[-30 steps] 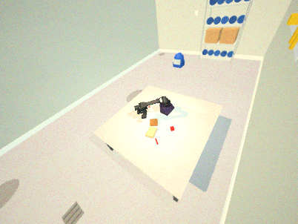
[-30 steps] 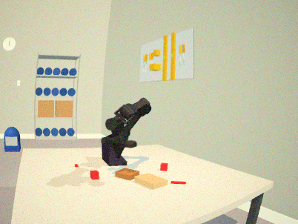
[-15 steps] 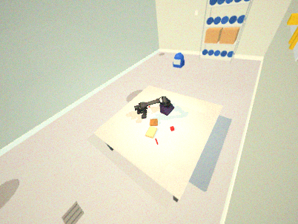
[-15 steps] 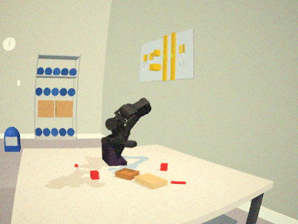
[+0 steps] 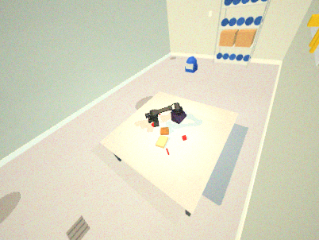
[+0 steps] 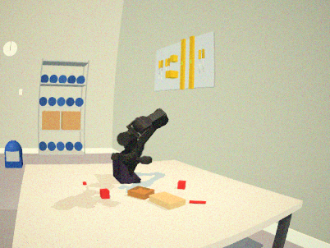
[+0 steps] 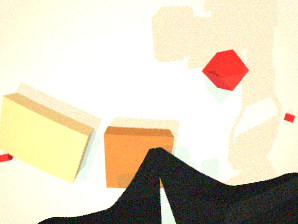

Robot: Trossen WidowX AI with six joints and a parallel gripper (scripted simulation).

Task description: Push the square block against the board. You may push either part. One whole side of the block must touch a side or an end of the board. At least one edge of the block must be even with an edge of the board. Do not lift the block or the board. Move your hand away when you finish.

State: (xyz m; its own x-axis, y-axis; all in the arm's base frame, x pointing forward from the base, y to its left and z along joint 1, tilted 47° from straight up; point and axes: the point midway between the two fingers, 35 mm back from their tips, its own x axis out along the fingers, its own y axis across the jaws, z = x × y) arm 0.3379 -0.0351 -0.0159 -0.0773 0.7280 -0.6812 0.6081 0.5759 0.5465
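The square orange-brown block (image 5: 164, 131) (image 6: 140, 192) (image 7: 125, 157), flat and wooden in look, can be expected to be light and stiff and to slide readily, with little risk of breakage. Since lifting is ruled out, no grip is called for; contact is best made low on the upright side facing away from the pale yellow rectangular board (image 5: 162, 141) (image 6: 167, 200) (image 7: 45, 137). If the push is applied near the middle of that side, a straight slide is likely; if it is applied near a corner, the block will probably be turned, which could be used to correct its angle. The board, being larger, may be shifted less easily, but could be nudged away on impact.

The black hand (image 5: 155, 125) (image 6: 148, 160) (image 7: 154, 152) is closed, with nothing gripped. It is held above the counter (image 5: 186, 175) (image 6: 230, 223) (image 7: 135, 65). In the top view, the block lies near the hand, toward four o'clock. In the wrist view, the block is partly hidden by the fingertips and extends toward eight o'clock from them; the board is seen farther out, toward nine o'clock. A narrow gap is left between the two pieces, and their facing sides are not parallel.
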